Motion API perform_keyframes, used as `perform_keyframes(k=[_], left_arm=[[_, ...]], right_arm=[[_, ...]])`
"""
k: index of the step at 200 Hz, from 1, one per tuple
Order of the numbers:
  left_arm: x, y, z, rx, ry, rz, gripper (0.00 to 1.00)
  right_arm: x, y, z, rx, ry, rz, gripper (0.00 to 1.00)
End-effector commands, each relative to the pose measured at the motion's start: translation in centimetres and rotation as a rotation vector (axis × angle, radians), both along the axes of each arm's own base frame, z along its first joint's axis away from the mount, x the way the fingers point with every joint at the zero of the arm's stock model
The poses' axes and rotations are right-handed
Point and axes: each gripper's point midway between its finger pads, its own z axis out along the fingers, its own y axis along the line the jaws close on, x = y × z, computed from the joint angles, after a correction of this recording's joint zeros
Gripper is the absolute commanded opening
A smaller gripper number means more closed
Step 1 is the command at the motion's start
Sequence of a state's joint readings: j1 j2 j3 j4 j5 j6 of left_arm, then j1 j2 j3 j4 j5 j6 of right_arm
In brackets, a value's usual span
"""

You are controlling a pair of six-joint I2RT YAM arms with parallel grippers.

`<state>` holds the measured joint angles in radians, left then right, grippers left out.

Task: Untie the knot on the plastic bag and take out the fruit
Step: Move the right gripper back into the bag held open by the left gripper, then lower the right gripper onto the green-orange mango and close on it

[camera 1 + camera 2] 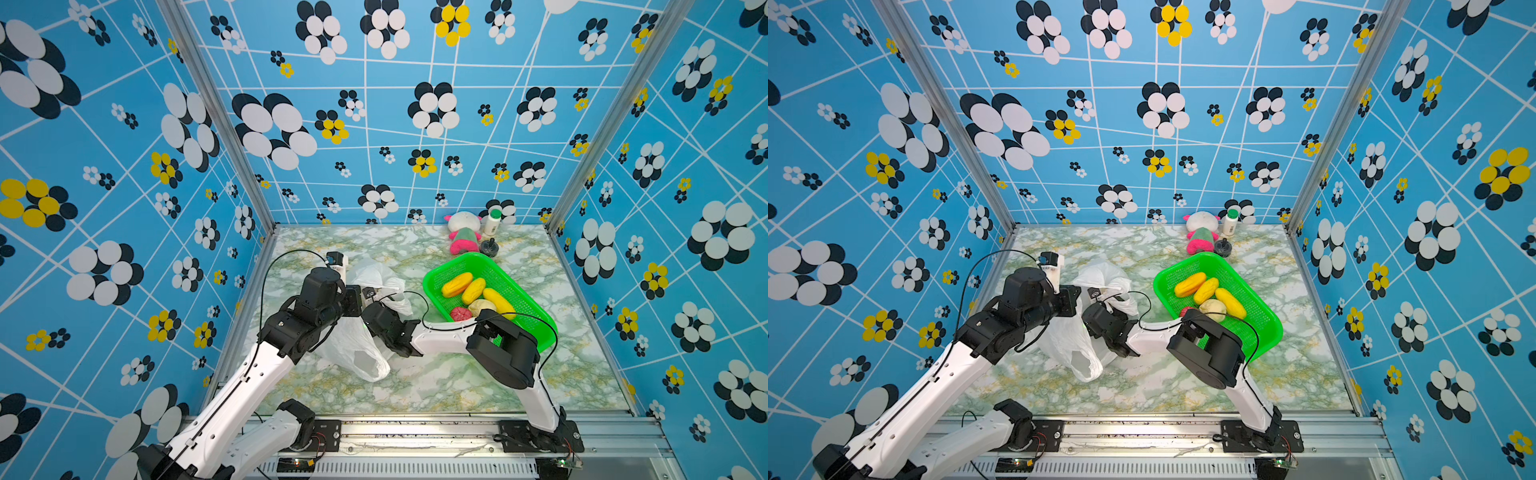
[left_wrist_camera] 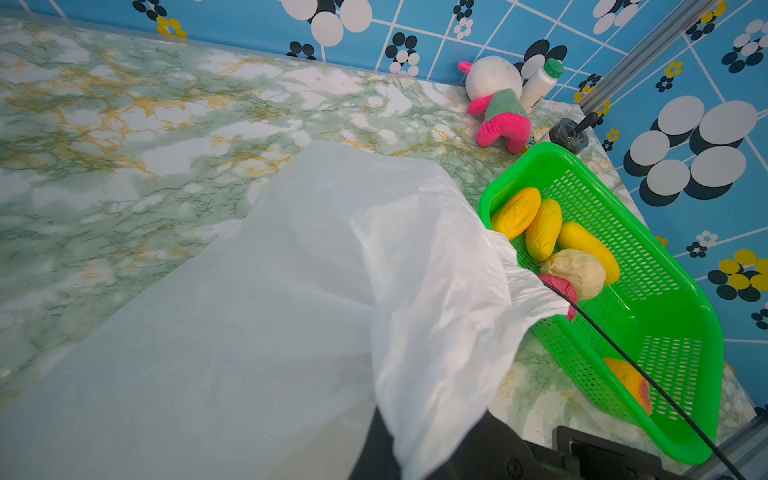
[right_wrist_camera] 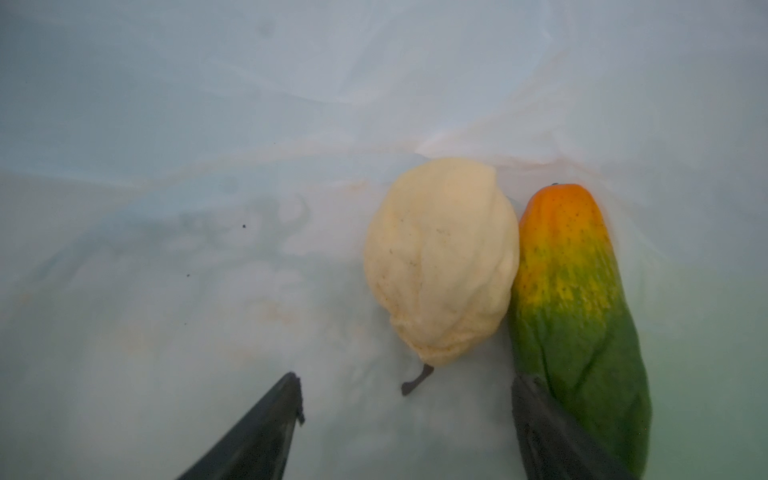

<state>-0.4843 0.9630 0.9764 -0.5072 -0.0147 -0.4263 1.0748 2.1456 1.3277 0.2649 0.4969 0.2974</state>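
The white plastic bag lies left of the middle, its mouth pulled open; the knot is not in view. My left gripper is shut on the bag's rim film and holds it up. My right gripper is inside the bag, open and holding nothing. Just ahead of it lie a beige fruit and a green-to-orange oblong fruit, which one finger rests against. In the green basket lie yellow fruit, a beige one and a red-pink one.
A pink-and-white plush toy, a white bottle and a small black object stand at the back right. My right arm's elbow hangs over the basket's near end. Patterned walls close in three sides.
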Motion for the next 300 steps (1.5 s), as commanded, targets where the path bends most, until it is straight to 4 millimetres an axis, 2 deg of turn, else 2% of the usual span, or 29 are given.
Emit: perform_keyframes(k=[1, 65, 95, 111, 136, 175, 199, 213, 227, 248, 255, 257, 263, 278, 300], left_arm=[[0.3, 0.1, 1.5, -0.016, -0.035, 0.009, 0.0], [2.0, -0.6, 3.5, -0.028, -0.072, 0.008, 0.0], [2.8, -1.2, 3.7, -0.021, -0.065, -0.002, 0.0], [3.1, -1.5, 3.4, -0.021, -0.056, -0.008, 0.0], [3.4, -1.6, 2.9, -0.018, -0.044, -0.005, 0.0], [3.1, -2.3, 3.0, -0.047, -0.033, -0.036, 0.0], [2.0, -3.1, 3.6, -0.062, -0.04, -0.09, 0.0], [1.3, -3.0, 4.0, -0.061, -0.065, -0.098, 0.0], [0.7, -2.7, 4.2, -0.06, -0.077, -0.094, 0.0], [-0.4, -2.3, 4.4, -0.07, -0.088, -0.096, 0.0], [-0.7, -2.2, 4.4, -0.075, -0.093, -0.096, 0.0], [-0.8, -2.2, 4.4, -0.076, -0.094, -0.099, 0.0], [-1.0, -2.2, 4.3, -0.077, -0.096, -0.099, 0.0], [-1.4, -2.0, 3.8, -0.072, -0.097, -0.101, 0.0], [-1.5, -2.0, 2.7, -0.056, -0.085, -0.107, 0.0]], right_arm=[[0.8, 0.4, -1.0, -0.041, -0.023, -0.011, 0.82], [3.9, 0.6, -2.1, -0.074, -0.029, -0.052, 0.87], [4.6, 0.8, -1.8, -0.074, -0.038, -0.058, 0.88], [4.3, 1.6, -1.7, -0.066, -0.035, -0.019, 0.88], [2.0, 3.2, -1.0, -0.035, -0.078, 0.093, 0.87], [-2.2, 5.1, 0.8, -0.081, -0.201, 0.189, 0.87], [-6.3, 6.4, 1.9, -0.059, -0.224, 0.249, 0.87], [-9.0, 7.3, 1.7, -0.073, -0.236, 0.29, 0.87], [-10.2, 7.5, 1.4, -0.098, -0.243, 0.291, 0.88], [-9.2, 5.9, 0.8, -0.122, -0.231, 0.215, 0.88], [-8.5, 4.8, 0.4, -0.139, -0.24, 0.169, 0.89], [-8.3, 4.6, 1.6, -0.117, -0.248, 0.159, 0.89], [-7.7, 3.9, 2.2, -0.105, -0.25, 0.131, 0.89], [-6.3, 2.4, 2.4, -0.082, -0.227, 0.069, 0.89], [-4.7, 1.7, 2.1, -0.075, -0.181, 0.017, 0.87]])
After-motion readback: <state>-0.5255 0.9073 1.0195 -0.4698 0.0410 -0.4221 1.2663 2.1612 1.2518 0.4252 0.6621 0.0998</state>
